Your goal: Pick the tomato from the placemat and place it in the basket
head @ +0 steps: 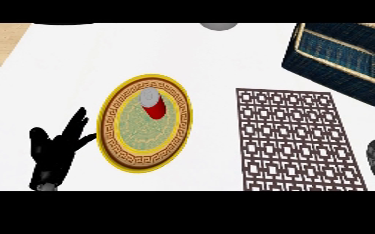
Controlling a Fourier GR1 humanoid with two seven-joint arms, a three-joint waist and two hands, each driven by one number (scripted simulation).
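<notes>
No tomato shows in the head view. The brown lattice placemat (299, 140) lies at the right with nothing on its visible part. A dark blue woven basket (333, 54) stands at the far right, partly cut off by the view's edge. My left hand (55, 148) rests open at the lower left, fingers spread, just beside the rim of a round plate. Only a dark sliver at the right edge, level with the placemat, appears to be my right hand (371, 156); what it holds is hidden.
A round gold-rimmed plate (121, 148) with a green centre lies left of the middle. On it lies a red can (153, 105) with a grey end. A grey round object (219, 26) peeks in at the top edge. The counter is white.
</notes>
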